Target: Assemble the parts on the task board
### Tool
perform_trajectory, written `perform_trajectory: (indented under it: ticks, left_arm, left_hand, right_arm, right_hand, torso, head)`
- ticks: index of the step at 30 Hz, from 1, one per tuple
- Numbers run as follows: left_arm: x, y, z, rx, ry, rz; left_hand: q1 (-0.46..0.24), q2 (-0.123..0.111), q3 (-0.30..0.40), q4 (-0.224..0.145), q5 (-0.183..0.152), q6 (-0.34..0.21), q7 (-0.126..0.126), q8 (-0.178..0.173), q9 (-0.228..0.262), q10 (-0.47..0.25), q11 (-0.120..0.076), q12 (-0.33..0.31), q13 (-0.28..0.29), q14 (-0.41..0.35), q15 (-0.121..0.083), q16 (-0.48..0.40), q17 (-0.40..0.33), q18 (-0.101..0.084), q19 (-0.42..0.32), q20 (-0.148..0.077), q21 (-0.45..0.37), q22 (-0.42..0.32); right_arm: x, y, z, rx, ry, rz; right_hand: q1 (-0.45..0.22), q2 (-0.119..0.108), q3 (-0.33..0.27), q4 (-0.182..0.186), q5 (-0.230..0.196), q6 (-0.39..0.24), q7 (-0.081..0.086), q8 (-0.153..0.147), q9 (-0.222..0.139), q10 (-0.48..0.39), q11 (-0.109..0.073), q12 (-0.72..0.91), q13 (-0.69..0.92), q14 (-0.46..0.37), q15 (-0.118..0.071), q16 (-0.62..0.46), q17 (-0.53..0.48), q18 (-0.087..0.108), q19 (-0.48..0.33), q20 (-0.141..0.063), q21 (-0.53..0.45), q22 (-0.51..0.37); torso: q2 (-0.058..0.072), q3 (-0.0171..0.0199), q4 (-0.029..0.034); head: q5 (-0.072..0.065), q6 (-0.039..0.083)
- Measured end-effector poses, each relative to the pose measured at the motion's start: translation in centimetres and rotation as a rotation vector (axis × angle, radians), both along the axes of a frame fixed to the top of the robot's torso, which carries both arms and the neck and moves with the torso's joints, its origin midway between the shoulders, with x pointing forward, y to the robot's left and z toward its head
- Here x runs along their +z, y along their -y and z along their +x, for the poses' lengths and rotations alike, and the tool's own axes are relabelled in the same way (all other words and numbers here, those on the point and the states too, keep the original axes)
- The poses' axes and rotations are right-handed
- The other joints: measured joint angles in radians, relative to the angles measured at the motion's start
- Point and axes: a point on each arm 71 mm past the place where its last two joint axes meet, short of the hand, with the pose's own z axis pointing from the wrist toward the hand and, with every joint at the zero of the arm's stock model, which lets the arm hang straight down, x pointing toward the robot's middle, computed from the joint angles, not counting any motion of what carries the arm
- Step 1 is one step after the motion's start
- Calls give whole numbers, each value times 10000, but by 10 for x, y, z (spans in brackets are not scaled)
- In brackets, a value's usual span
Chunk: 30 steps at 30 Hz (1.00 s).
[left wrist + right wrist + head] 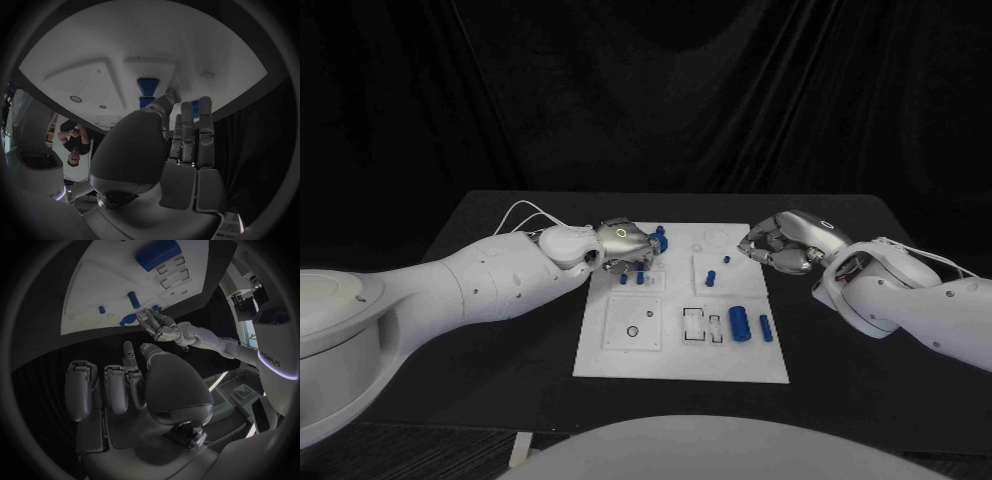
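On the near half of the white task board (681, 345), as the head view shows it, two blue cylinders (750, 325) lie side by side toward the board's right edge, well apart from both arms, with dark outlined slots just to their left and a small ring mark further left. Farther up, a small blue peg (711, 279) stands in the middle of the board with another tiny blue piece (728, 261) just beyond it. At the board's far left corner the left robot hand (626, 245) hovers over a cluster of small blue parts (658, 241), its fingers curled down among them; from this angle I cannot tell whether it pinches one. The left wrist view adds what the head view hides: the fingertips (204, 107) reach to the board's surface right beside blue pieces (147, 86) seated there, yet the contact itself is still unclear. The right robot hand (786, 243) hangs just off the board's far right edge above the black desk (488, 225), fingers curled inward with nothing in them. The right wrist view confirms this, showing its fingers (115, 387) empty, and beyond them the other arm's hand at the blue parts across the board.
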Motion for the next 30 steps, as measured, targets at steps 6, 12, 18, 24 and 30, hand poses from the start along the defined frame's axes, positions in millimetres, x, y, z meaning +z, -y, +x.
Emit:
perform_trajectory:
  ticks: [6,12,18,24,30]
  left_arm:
    - [0,0,0,0,2,-4]
    - [0,0,0,18,18,-11]
    - [1,-3,-1,5,138,-119]
    - [4,-10,-6,-83,388,-445]
    - [9,-16,-8,46,456,-982]
  left_hand:
    - [-94,93,0,-1,83,176,102,2,38,40,39,36,-60,0,1,0,-46,0,0,0,0,0]
    - [-133,133,0,-1,89,199,125,-3,73,47,46,61,-87,0,1,25,-64,0,21,-20,0,-1]
    - [-228,227,-28,-28,87,329,146,-57,144,436,117,226,-155,120,77,110,-115,0,131,-83,44,-1]
    - [-251,250,-8,-9,-282,417,91,-247,215,1046,74,233,-397,645,49,233,-219,-1,1097,-74,934,-1]
    - [-291,210,141,140,-411,466,142,-326,212,1331,111,143,-561,737,54,233,-281,0,1255,-69,950,-1]
  right_arm:
    - [-1,0,0,-5,-11,-2]
    - [-1,0,0,-10,-13,-4]
    - [-1,1,0,-18,-16,-7]
    - [-1,2,0,-34,-22,-16]
    - [-2,2,0,-56,-45,-35]
  right_hand:
    - [0,0,0,0,0,0,0,0,0,0,0,0,8,0,0,0,0,1,0,0,0,-1]
    - [0,0,0,0,0,0,0,0,0,0,0,0,7,0,0,0,0,1,0,0,0,-1]
    - [0,0,29,29,0,0,0,0,0,0,0,0,7,0,0,0,0,1,0,0,0,6]
    - [0,0,28,28,0,0,0,0,0,0,0,0,6,0,0,0,0,1,0,0,0,7]
    - [0,0,28,28,0,0,0,0,0,0,0,0,5,0,0,0,0,1,0,0,0,6]
  torso:
    - [-1,0,0]
    - [-2,1,3]
    - [-1,1,3]
    - [-2,1,3]
    - [-7,1,8]
  head:
    - [17,0]
    - [30,0]
    - [30,0]
    - [0,0]
    - [-1,0]
